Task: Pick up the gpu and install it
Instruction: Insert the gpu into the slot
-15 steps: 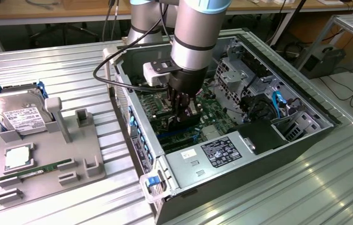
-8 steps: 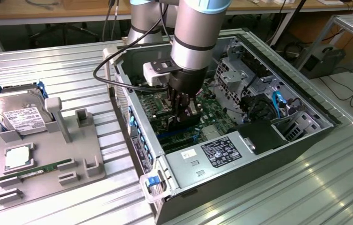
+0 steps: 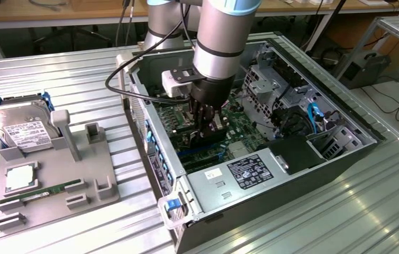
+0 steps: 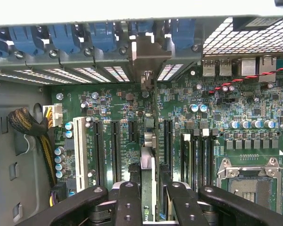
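Gripping the gpu (image 4: 148,179) edge-on, the end effector (image 4: 148,197) has its fingers closed on the thin card's upper edge, directly above the motherboard (image 4: 226,122) slots inside the computer case (image 3: 326,100). Likely light, rigid and fragile, it is best held by its board edges, not its components.

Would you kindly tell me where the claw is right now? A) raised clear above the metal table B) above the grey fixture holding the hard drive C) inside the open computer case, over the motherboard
C: the claw reaches down inside the open computer case, gripping the gpu edge-on above the motherboard slots.
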### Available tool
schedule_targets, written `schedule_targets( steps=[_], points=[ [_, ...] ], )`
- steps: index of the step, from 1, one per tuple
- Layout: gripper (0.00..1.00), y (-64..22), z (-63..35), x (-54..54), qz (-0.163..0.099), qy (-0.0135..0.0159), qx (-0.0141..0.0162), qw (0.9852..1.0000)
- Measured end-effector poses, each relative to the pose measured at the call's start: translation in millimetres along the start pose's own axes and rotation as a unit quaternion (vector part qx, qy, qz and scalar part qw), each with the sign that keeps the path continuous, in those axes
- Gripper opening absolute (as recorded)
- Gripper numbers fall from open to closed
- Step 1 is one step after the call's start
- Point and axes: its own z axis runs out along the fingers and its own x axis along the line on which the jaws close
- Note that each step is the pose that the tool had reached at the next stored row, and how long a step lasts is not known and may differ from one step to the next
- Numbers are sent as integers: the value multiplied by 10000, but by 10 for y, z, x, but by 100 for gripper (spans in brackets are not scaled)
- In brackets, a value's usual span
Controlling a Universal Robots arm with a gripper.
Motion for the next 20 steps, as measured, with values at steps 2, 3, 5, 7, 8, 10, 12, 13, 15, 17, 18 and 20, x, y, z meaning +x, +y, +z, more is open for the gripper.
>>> schedule_targets(
  steps=[2, 3, 5, 7, 8, 10, 12, 13, 15, 17, 18, 20],
  points=[
    [26, 0, -9, -1, 0, -2, 1, 10000],
    [26, -1, -17, -1, 0, -6, 3, 10000],
    [26, -5, -59, 2, 0, 1, 1, 10000],
    [26, -9, -99, 2, 0, 2, 1, 10000],
    [26, -9, -99, 2, 0, 1, 0, 10000],
    [26, -10, -94, 2, 0, 2, 0, 10000],
    [26, -10, -84, 2, 0, 2, -4, 10000],
    [26, -10, -78, 2, 0, 2, -7, 10000],
    [26, -10, -58, 1, 0, 2, -24, 10000],
    [26, -10, -38, 1, 0, 3, -35, 10000],
    [26, -10, -30, 0, 0, 5, -39, 10000],
    [26, -11, -23, -5, -1, 6, -40, 10000]
  ],
)
